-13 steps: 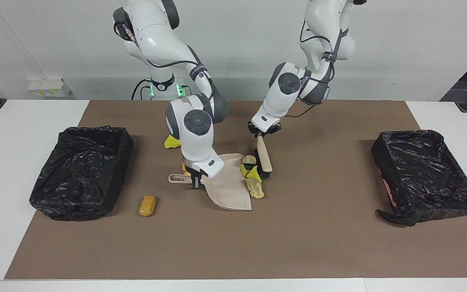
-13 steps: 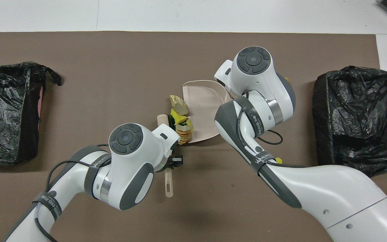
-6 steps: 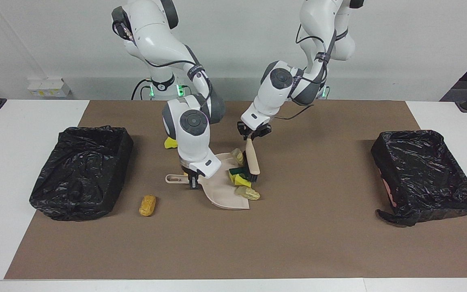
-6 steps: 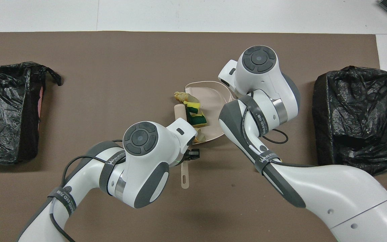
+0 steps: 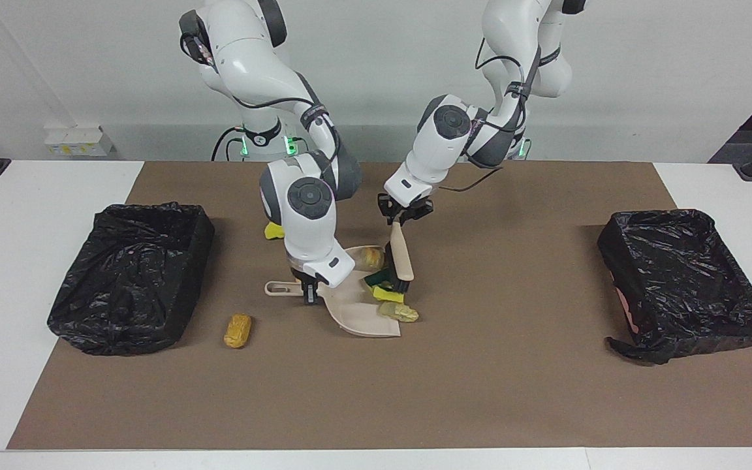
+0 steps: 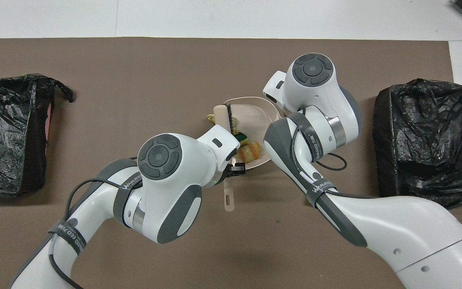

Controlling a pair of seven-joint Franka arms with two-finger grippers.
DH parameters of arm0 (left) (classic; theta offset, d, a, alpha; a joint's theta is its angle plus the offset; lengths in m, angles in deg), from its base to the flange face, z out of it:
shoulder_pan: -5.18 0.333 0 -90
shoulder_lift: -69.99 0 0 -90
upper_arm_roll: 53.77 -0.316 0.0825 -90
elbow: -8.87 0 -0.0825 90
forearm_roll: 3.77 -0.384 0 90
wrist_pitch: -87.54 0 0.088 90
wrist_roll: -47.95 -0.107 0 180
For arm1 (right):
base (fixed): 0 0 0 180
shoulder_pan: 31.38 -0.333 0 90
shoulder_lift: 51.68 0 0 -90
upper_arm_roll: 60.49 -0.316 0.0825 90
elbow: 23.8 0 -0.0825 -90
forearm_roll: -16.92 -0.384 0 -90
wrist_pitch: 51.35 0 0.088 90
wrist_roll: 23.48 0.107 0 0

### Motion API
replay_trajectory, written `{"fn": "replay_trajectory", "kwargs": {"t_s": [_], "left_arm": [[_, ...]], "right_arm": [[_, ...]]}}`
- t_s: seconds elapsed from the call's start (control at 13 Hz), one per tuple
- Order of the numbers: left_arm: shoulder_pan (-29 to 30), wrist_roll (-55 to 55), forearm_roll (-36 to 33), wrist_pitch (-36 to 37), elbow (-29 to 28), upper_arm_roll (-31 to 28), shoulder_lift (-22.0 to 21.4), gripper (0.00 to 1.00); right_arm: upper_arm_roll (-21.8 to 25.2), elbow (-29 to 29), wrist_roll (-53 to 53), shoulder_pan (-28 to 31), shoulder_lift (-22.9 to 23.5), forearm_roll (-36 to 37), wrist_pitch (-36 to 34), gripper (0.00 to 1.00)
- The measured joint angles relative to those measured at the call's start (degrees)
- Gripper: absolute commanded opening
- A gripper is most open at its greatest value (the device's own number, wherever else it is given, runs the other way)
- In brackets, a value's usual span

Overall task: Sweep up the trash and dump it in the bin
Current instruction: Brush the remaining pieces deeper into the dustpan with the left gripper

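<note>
Since the earlier frames the brush (image 5: pixel 400 256) has swept toward the right arm's end of the table, pushing scraps onto the dustpan (image 5: pixel 356 313), which has shifted slightly the same way.

Two black-lined bins sit on the brown mat (image 5: pixel 519 391), one at the right arm's end (image 5: pixel 129 277) and one at the left arm's end (image 5: pixel 683 281), both well apart from the sweeping. The right gripper (image 5: pixel 311 294) is pinched on the dustpan's handle; the left gripper (image 5: pixel 403 219) is clamped on the brush handle, the brush standing tilted with its bristles at the pan's mouth.

I count six scraps in the facing view: a tan chunk (image 5: pixel 371 258) on the pan, a green-and-yellow sponge (image 5: pixel 382 287) at the bristles, a pale piece (image 5: pixel 399 312) at the pan's lip, an orange chunk (image 5: pixel 237 330) alone near the right arm's bin, a yellow piece (image 5: pixel 275 231) and a small orange bit (image 5: pixel 296 277), both partly hidden by the right arm. The overhead view shows only the pan's cluster (image 6: pixel 248 150); the arms cover the rest.
</note>
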State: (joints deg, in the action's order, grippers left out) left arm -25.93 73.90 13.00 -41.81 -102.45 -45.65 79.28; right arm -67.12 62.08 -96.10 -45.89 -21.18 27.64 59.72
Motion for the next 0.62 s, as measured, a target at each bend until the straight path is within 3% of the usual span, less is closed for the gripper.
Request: {"fn": "replay_trajectory", "kwargs": {"t_s": [0.31, 0.62], "left_arm": [[5.29, -14.73, -6.66, 7.91, 2.77, -0.91, 0.95, 0.0], [7.02, -16.35, -15.38, 11.14, 9.1, -0.77, 7.38, 0.0]], "right_arm": [[-0.12, 0.24, 0.59, -0.14, -0.02, 0.0, 1.09, 0.0], [-0.35, 1.05, 4.59, -0.89, -0.02, -0.01, 1.58, 0.0]]}}
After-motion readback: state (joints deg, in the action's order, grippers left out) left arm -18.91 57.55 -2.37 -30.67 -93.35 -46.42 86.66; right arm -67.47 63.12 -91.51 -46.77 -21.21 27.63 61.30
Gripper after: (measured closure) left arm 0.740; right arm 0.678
